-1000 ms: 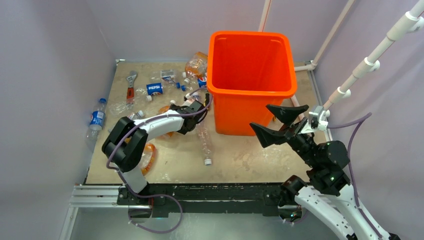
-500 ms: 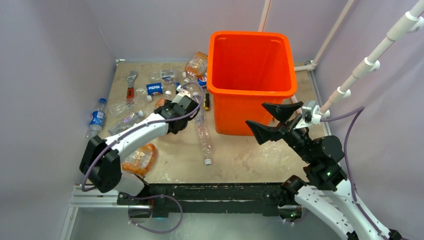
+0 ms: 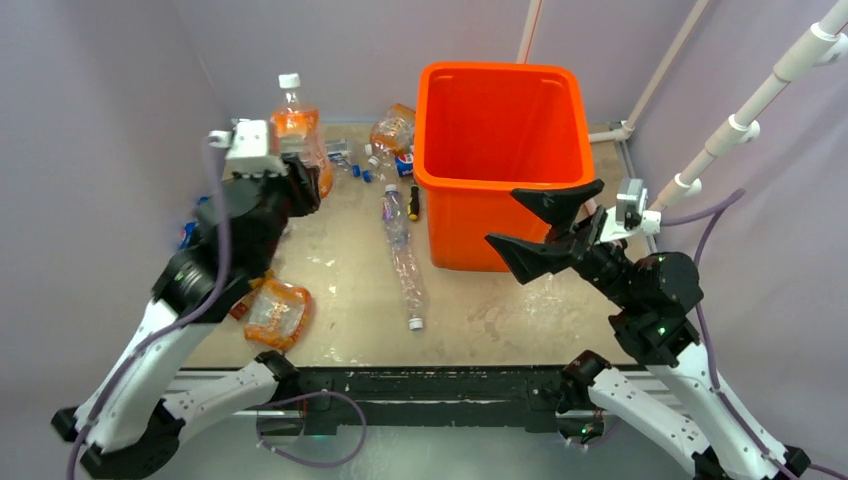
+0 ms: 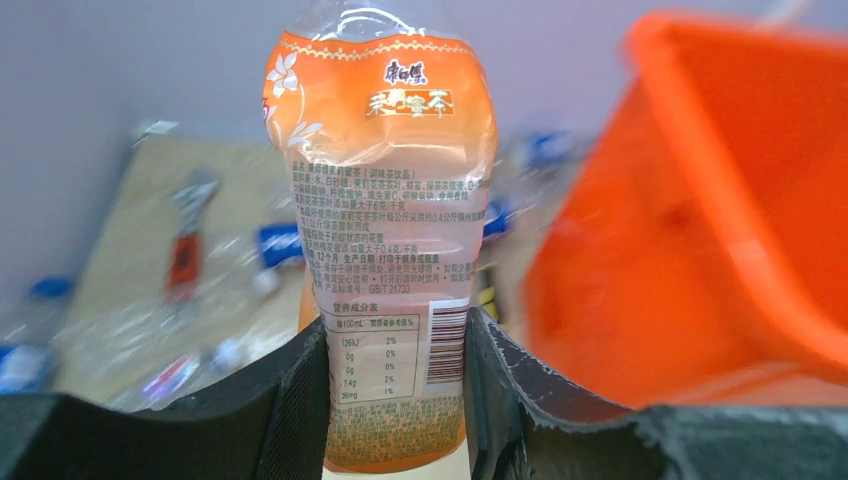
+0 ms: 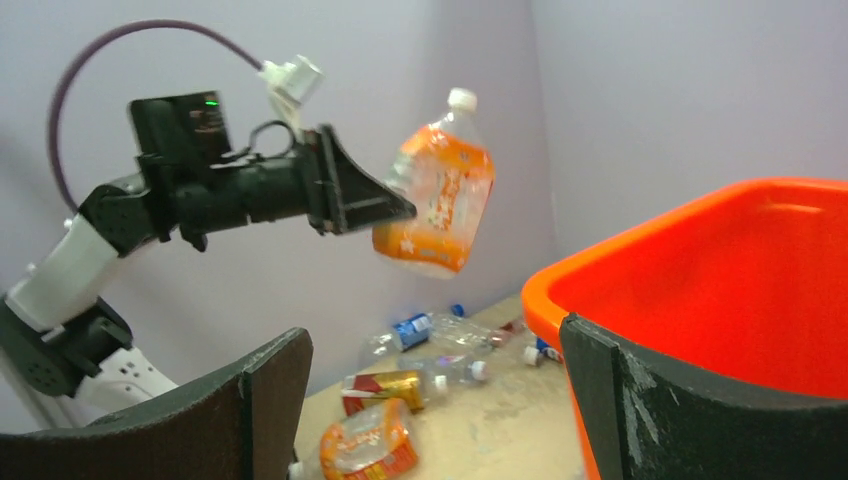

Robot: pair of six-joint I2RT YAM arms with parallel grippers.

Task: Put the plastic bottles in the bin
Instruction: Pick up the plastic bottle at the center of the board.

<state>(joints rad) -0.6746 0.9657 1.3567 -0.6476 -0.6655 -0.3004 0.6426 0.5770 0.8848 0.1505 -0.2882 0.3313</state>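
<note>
Your left gripper [image 3: 298, 185] is clamped on an orange-labelled bottle [image 3: 296, 130], its jaws narrowed onto the lower body. It holds the bottle in the air over the far left part of the table [image 3: 480, 320], white cap up and slightly tilted. In the left wrist view the 2 fingers [image 4: 290, 400] press the bottle's sides just above its base, with the printed label facing the camera. The bottle hangs to the left of the bin [image 3: 497, 186], apart from it and not over its mouth.

Your right gripper [image 3: 537, 228] stands wide open with nothing in it, hovering just in front of the bin's near right corner. In its wrist view the bin's rim sits beside the right-hand finger.

On the table you have a long clear bottle [image 3: 403, 262] lying just left of the bin, its white cap toward the arms. A crushed orange bottle [image 3: 275, 312] lies near the front left edge, close under the left arm. At the far side, beside the bin's left wall, 2 more show: an amber bottle [image 3: 392, 128] and a blue-labelled bottle [image 3: 403, 162]. A red-handled wrench [image 4: 188, 245] appears blurred in the left wrist view
</note>
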